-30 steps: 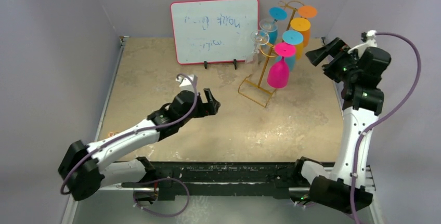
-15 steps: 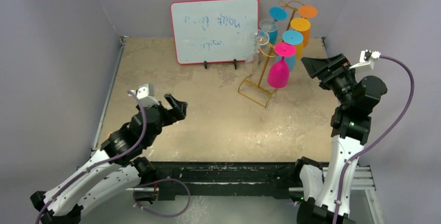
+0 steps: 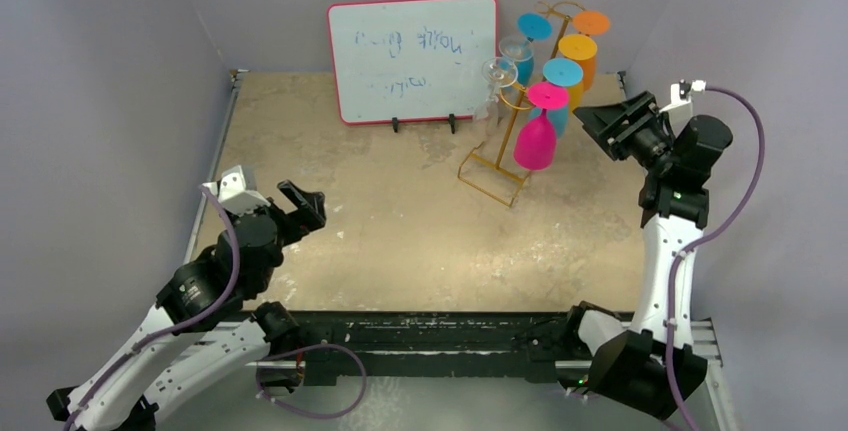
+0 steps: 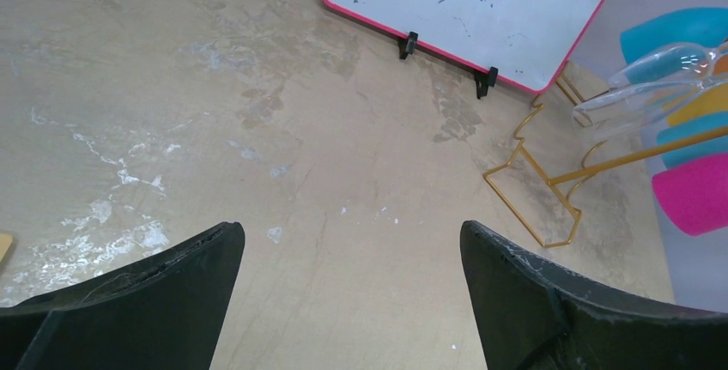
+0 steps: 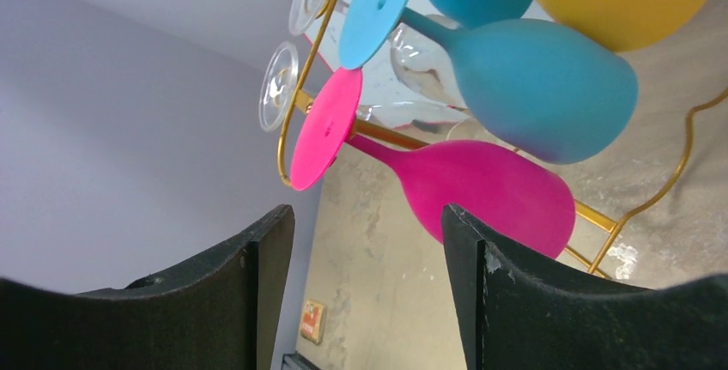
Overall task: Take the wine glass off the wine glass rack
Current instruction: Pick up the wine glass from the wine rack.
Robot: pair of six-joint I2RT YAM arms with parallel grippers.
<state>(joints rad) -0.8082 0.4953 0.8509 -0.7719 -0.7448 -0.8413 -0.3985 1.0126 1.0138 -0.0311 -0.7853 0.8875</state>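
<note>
Gold wire wine glass rack (image 3: 509,127) stands upright on its rectangular base at the far right of the table (image 3: 400,241). A pink wine glass (image 3: 537,141) hangs inverted from it, beside blue glasses (image 3: 563,72), an orange glass (image 3: 578,51) and clear glasses (image 3: 499,72).

The wine glass rack (image 3: 508,131) is thin gold wire with a metallic sheen. The pink wine glass (image 5: 481,185) looks matt (the clear glasses (image 4: 644,87) gleam). The tan surface (image 3: 420,221) is mottled and scuffed. The fingers (image 4: 549,301) of the left hand (image 4: 352,237) are dull black plastic.
</note>
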